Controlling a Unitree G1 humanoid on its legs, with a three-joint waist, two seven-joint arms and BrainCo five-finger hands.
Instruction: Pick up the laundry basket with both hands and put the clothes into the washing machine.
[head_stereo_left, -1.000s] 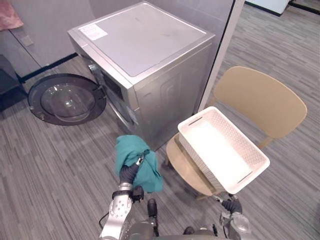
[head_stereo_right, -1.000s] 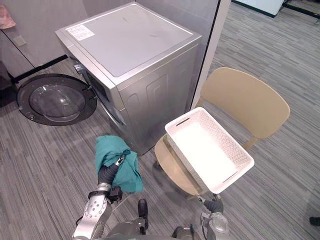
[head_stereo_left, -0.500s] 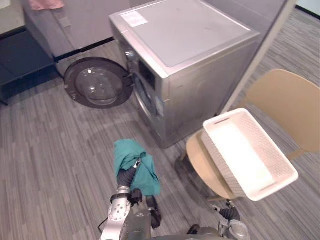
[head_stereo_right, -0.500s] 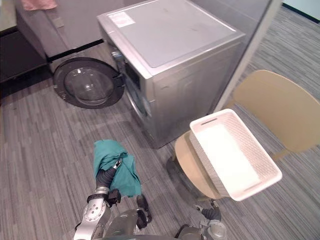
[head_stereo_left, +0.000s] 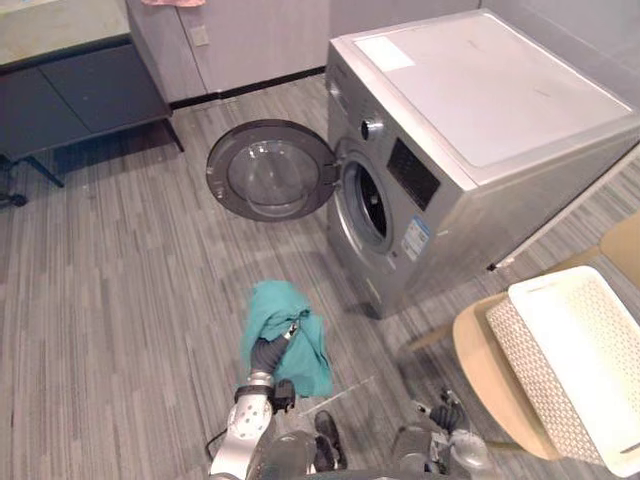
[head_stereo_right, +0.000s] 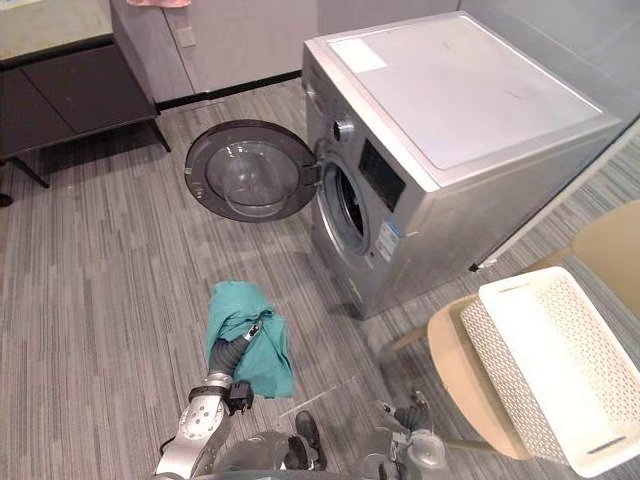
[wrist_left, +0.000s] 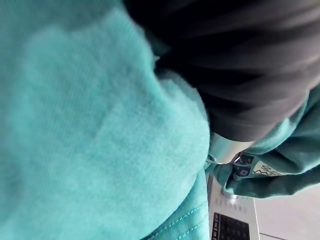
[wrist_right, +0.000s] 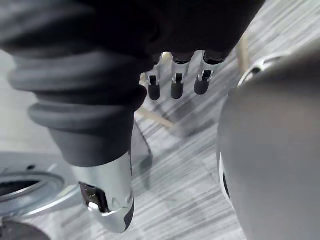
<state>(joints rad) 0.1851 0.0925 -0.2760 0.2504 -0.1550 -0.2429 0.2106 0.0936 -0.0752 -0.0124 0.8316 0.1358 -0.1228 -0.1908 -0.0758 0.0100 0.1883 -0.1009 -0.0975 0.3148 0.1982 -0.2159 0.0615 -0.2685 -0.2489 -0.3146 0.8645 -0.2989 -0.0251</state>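
The left arm (head_stereo_left: 238, 447) is shiny silver-grey, with a black band (head_stereo_left: 264, 392) near the top. A dark left wrist cover (head_stereo_left: 262, 354) has soft ribs. The right hand (wrist_right: 173, 75) has a dark ribbed right wrist cover (wrist_right: 85, 95), silver fingers (wrist_right: 201, 82) with dark tips and a fat silver thumb (wrist_right: 107, 200).

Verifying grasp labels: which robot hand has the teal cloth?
The left robot hand, with the teal cloth bunched over it; the right robot hand hangs empty, fingers relaxed.

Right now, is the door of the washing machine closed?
No, the round door of the washing machine stands swung wide open, beside the drum opening.
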